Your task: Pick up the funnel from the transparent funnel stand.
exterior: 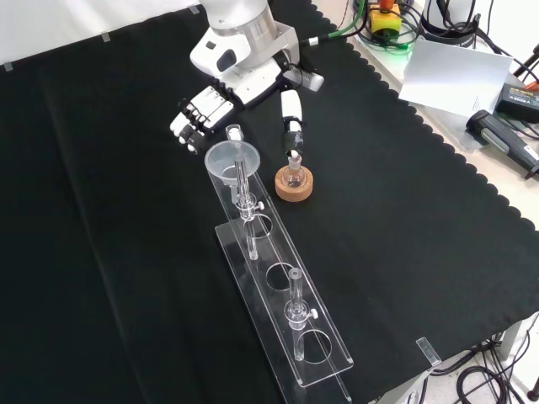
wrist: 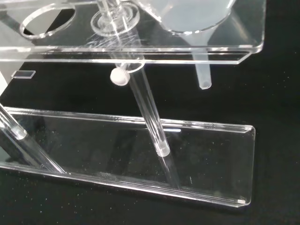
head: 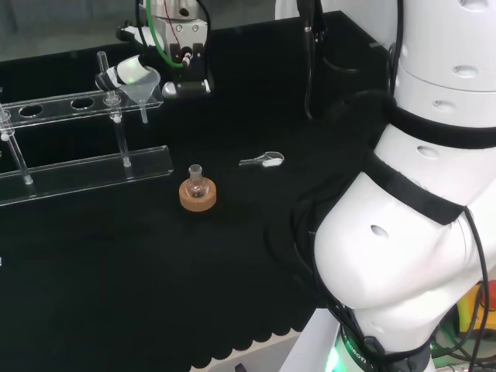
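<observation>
Clear acrylic forms the long funnel stand (exterior: 282, 324), whose near end in the front view is seen closest to the camera, with empty round holes along its upper shelf. Farther along, a small round-bottomed glass flask (exterior: 293, 177) on a cork ring (exterior: 294, 187) is seen just to the right of the stand. At the stand's far end the clear plastic funnel (exterior: 233, 160) is seated in the last hole, its wide mouth upward and its stem hanging straight down, so that its long axis is upright; the stem's tip is seen through the shelf in the wrist view (wrist: 204, 77).

Just beyond the funnel the black and white hand (exterior: 202, 114) is held, its fingers relaxed and spread, the thumb reaching toward the flask, nothing grasped. The funnel is judged to lie directly ahead of the palm, between fingers and thumb, so a short advance and a closing round the cone would be called for.
</observation>
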Controlling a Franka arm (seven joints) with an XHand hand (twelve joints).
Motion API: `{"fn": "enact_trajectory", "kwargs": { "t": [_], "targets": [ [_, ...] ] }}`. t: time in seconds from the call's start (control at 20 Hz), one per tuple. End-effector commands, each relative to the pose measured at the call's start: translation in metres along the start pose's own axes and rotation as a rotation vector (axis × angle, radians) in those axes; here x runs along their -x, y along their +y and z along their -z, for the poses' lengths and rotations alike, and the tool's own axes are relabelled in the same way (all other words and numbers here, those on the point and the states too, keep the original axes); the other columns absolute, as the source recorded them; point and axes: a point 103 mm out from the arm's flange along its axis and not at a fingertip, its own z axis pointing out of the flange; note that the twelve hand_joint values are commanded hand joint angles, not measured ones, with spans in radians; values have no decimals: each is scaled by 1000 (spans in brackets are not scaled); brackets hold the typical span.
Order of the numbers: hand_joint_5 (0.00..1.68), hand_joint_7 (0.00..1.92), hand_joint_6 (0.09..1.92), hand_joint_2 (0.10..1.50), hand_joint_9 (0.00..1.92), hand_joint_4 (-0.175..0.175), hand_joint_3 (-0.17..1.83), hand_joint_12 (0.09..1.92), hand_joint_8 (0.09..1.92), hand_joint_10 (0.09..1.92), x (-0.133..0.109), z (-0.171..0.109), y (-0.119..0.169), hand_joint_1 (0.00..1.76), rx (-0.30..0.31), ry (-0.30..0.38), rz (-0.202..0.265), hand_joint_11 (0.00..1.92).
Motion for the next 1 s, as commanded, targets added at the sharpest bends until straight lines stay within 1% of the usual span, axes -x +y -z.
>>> {"fn": "enact_trajectory", "kwargs": {
  "t": [0.05,0.15,0.25,0.4,0.6,1.0],
  "targets": [
    [0,17,87,664,0,-10,50,87,87,87,-9,-9,7,458,-11,-20,13,0],
    [0,21,87,664,0,-11,48,87,87,87,-9,-10,10,473,-12,-23,12,0],
    [0,27,87,662,0,-12,45,87,87,87,-11,-10,10,488,-8,-39,14,0],
    [0,36,87,661,0,-13,43,87,87,87,-10,-10,13,502,-13,-40,10,0],
    [0,52,87,661,0,-15,40,87,87,87,1,-6,20,511,-14,-34,-6,0],
    [0,103,87,662,0,-19,36,87,87,87,19,-5,20,516,-3,-53,-31,0]
  ]
}}
